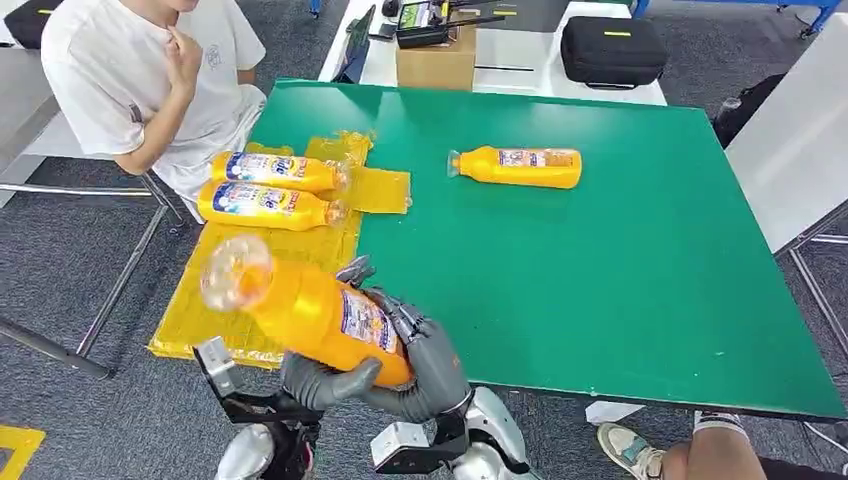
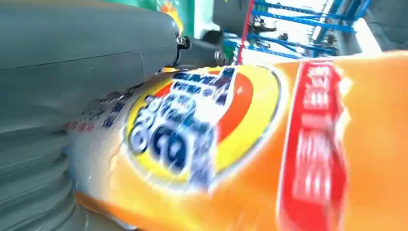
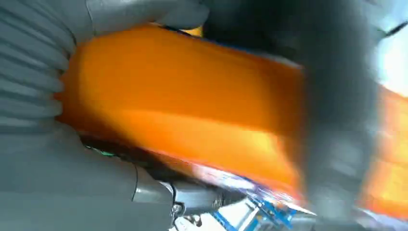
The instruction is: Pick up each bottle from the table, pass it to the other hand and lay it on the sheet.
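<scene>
Passing bottle (image 1: 318,315) hand to hand high above table (image 1: 600,250) edge: right hand (image 1: 425,365) and left hand (image 1: 320,382) both clasping base, neck slanting toward sheet (image 1: 335,245), leftward.

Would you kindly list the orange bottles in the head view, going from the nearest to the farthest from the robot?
Bottle held by both hands → nearer bottle on the yellow sheet → farther bottle on the sheet → lone bottle on the green table.
</scene>
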